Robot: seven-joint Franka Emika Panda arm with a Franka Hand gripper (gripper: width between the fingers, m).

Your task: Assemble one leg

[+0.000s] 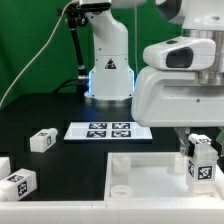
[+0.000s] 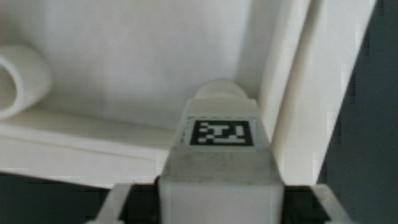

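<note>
With the leg point(image 1: 201, 160) clamped upright in my pincer point(image 1: 200, 150), pickup is done; seating is left. I hold it over the tray point(image 1: 150, 170), at the corner on the exterior view's right. Whether it has reached a socket point(image 2: 18, 80) cannot be told. In the wrist view, the leg's tag faces the camera between my fingers point(image 2: 139, 205). Spare legs point(image 1: 42, 140) lie on the desk point(image 1: 40, 110), well apart.
</note>
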